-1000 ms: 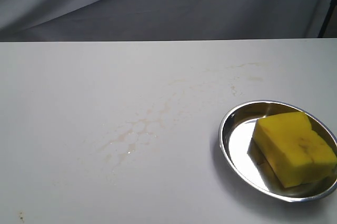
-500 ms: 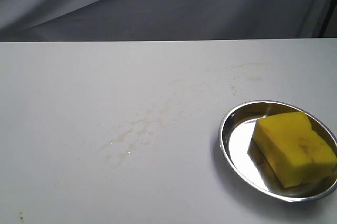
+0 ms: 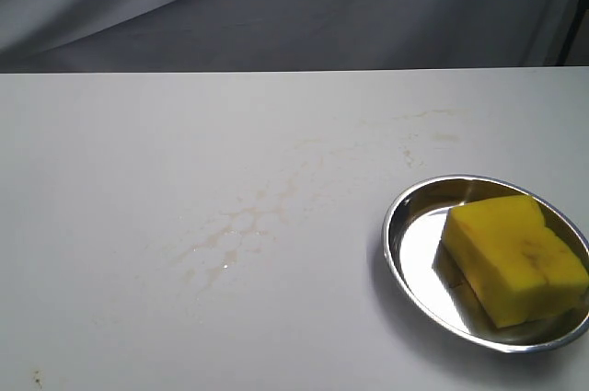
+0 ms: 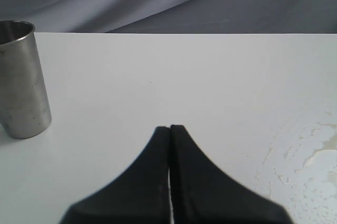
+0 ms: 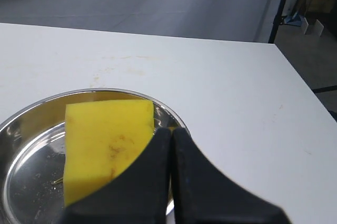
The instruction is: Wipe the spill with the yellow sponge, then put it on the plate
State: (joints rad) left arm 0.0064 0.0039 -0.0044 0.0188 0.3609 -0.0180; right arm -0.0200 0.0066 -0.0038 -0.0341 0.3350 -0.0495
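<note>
I see the sponge (image 3: 513, 258) on the plate (image 3: 411, 248) at the table's (image 3: 138, 179) right. Only my left wrist camera shows a steel cup (image 4: 22, 79). My left pincer (image 4: 169, 128) and right pincer (image 5: 171, 130) are both pressed together, empty

No readable txt, labels, brand marks, nos. or signs in any view. Bg clutter (image 5: 316, 3) past the desk edge in the right wrist view is too small and blurry to read anything off it.
</note>
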